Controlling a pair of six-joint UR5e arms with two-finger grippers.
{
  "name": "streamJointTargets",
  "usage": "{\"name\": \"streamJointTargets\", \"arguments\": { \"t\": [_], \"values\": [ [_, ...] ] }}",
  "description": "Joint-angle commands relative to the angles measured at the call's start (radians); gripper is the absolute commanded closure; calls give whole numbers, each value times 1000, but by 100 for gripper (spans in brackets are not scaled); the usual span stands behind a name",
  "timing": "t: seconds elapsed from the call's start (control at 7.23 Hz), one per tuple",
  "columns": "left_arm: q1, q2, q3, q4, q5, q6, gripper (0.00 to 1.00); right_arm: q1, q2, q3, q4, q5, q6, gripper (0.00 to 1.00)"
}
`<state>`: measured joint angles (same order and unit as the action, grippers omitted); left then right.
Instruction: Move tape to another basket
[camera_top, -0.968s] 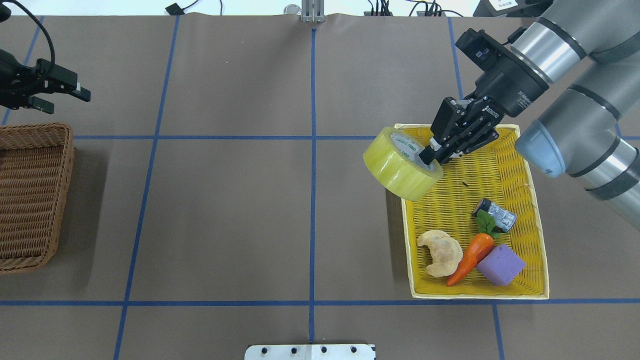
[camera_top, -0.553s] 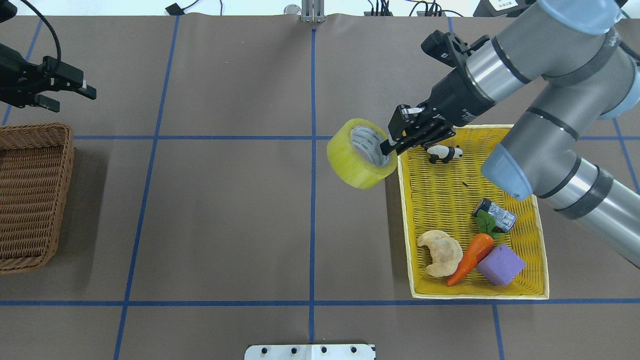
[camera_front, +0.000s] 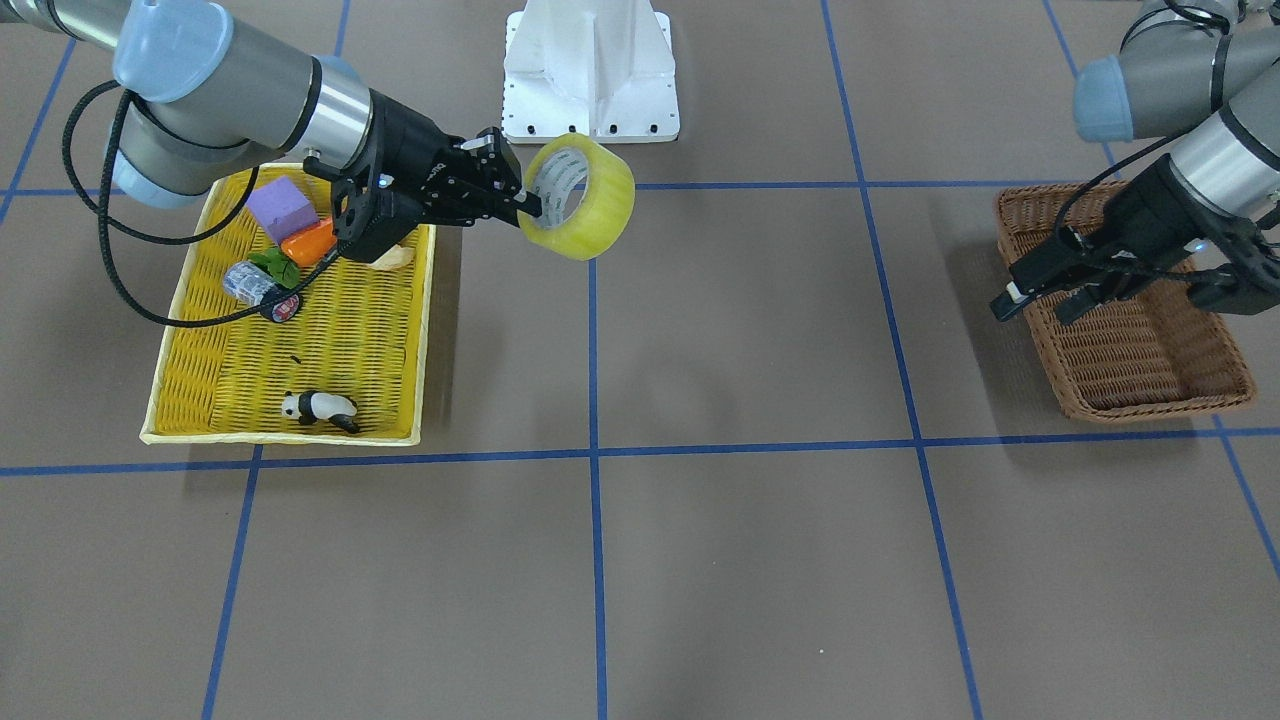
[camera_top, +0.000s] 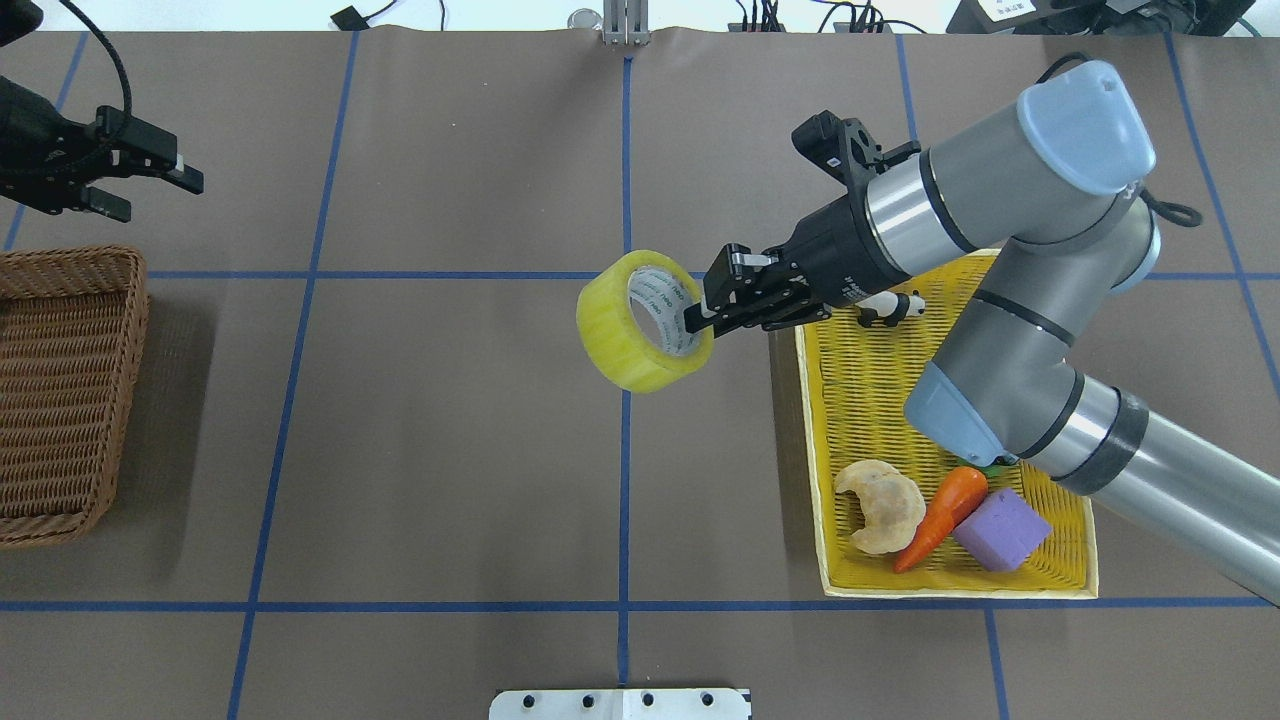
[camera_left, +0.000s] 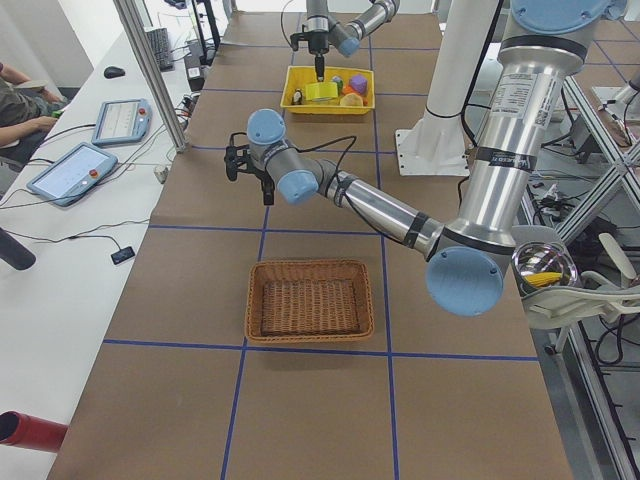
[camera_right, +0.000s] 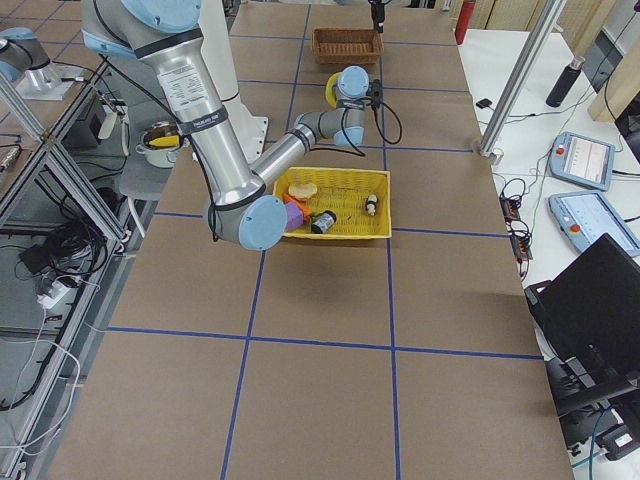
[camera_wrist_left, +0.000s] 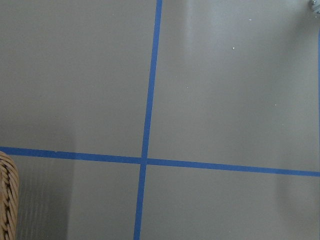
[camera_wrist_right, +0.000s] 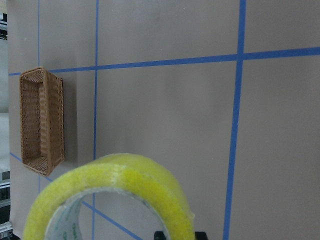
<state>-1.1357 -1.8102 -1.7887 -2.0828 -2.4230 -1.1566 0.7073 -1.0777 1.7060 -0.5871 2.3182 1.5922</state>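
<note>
The yellow tape roll (camera_top: 612, 345) hangs in the air over the table's centre line, left of the yellow tray (camera_top: 880, 400). My right gripper (camera_top: 696, 322) is shut on the roll's wall, with one finger inside the core. The roll also shows in the front view (camera_front: 600, 205) and fills the bottom of the right wrist view (camera_wrist_right: 130, 182). The brown wicker basket (camera_top: 132, 310) stands empty at the table's far left; it also shows in the front view (camera_front: 1150, 408) and the right wrist view (camera_wrist_right: 60, 120). My left gripper (camera_top: 160, 197) is open and empty, beyond the basket's far edge.
The yellow tray holds a panda figure (camera_top: 890, 308), a croissant (camera_top: 882, 505), a carrot (camera_top: 940, 515), a purple block (camera_top: 1000, 530) and a small grey can (camera_front: 255, 285). A white base plate (camera_top: 620, 703) sits at the near edge. Brown table lies between tape and basket.
My right gripper has carried the tape leftward, out from over the yellow tray to the table's centre line. My left gripper has shifted slightly to the right.
</note>
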Motion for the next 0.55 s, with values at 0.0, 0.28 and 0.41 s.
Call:
{"name": "streamJointTargets", "arguments": {
  "t": [0.0,0.28,0.41],
  "values": [
    [107,-27,12,-291,1,-345,2,-81,4,-46,219,-146,183,100],
    [168,-37,47,-656,7,-694,2,-95,15,-119,428,-233,352,100],
    [171,-75,95,-824,8,-856,2,-100,16,-188,585,-264,436,100]
  ]
}}
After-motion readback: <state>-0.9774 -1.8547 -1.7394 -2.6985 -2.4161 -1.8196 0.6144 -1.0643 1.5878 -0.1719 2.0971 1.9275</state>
